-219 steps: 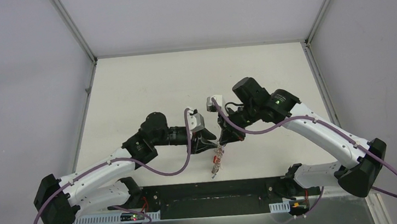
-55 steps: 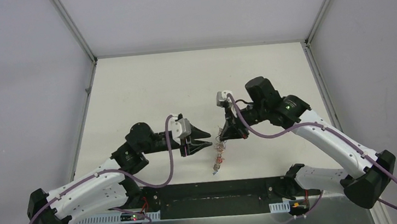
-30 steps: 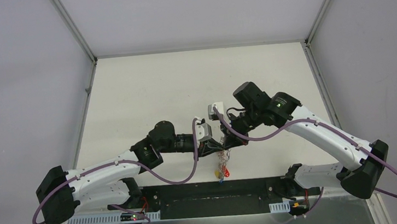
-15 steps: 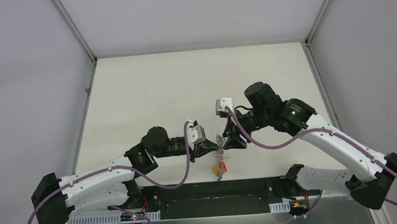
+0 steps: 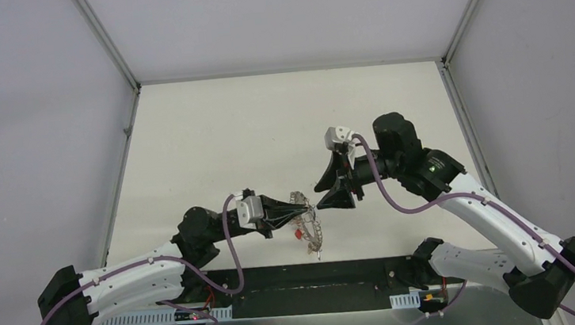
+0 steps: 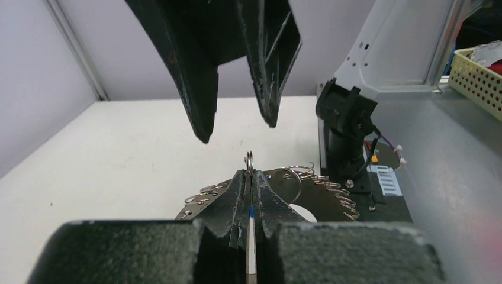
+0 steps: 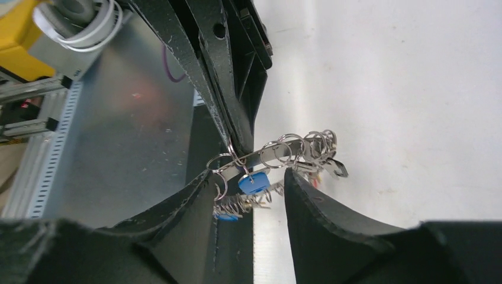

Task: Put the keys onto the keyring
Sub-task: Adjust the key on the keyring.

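The keyring (image 7: 260, 157) is silver, 1 key head (image 7: 253, 182) blue, the table (image 7: 385, 89) white.

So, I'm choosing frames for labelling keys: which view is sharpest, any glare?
Right wrist view: keyring sharp, blue key head clear, right tool blurred up close, pinkish glare on the metal plate. Top external view: evenly lit, keyring tiny. Left wrist view: left tool covers the keyring's middle.
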`<state>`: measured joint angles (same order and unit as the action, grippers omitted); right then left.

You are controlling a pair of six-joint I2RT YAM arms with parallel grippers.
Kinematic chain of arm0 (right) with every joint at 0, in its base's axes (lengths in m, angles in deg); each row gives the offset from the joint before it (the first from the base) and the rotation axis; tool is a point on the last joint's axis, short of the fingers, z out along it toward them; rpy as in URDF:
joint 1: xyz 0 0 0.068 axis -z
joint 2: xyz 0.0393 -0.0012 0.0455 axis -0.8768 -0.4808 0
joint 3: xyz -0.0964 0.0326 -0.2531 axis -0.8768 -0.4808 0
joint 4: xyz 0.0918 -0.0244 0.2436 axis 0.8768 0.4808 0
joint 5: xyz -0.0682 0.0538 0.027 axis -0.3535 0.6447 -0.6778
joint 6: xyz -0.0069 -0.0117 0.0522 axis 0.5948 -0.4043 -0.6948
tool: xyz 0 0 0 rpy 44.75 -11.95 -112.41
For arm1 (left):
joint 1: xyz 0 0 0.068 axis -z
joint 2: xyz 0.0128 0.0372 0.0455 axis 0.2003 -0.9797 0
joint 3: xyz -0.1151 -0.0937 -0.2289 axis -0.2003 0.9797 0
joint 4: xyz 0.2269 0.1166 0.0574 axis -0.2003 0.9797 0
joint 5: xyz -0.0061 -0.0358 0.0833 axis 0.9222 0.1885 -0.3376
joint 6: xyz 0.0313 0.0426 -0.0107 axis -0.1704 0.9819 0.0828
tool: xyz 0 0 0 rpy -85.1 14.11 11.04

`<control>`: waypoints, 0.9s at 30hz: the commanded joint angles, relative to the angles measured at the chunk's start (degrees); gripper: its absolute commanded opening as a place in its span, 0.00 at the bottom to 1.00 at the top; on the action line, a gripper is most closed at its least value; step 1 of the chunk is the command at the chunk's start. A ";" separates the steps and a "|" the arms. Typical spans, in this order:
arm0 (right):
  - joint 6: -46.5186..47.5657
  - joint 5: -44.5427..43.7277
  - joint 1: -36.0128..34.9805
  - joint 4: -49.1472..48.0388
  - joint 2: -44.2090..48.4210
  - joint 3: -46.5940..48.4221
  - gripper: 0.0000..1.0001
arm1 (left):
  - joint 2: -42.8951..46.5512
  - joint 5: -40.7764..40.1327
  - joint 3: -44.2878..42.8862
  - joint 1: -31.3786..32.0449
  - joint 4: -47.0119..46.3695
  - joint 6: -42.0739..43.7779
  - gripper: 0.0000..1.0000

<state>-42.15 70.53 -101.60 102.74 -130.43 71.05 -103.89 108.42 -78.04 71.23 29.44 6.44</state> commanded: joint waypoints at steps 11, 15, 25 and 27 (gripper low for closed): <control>-5.41 10.40 0.61 -12.26 2.07 -2.64 0.30 | 1.46 3.39 1.33 0.48 -19.83 -0.66 0.00; -5.59 10.86 0.65 -12.45 1.07 -2.73 0.27 | 1.48 3.34 1.12 0.49 -20.07 -0.69 0.00; -10.85 13.52 0.53 -18.44 -1.38 -4.88 0.10 | 0.83 3.56 0.53 0.45 -19.66 -0.62 0.00; -11.38 13.44 0.52 -19.76 -1.51 -5.54 0.05 | 0.66 3.44 0.62 0.52 -19.98 -0.63 0.00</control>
<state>-50.94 81.68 -101.20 89.19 -131.81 66.37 -103.61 110.97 -76.25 71.23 15.84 6.27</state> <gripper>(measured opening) 0.086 0.009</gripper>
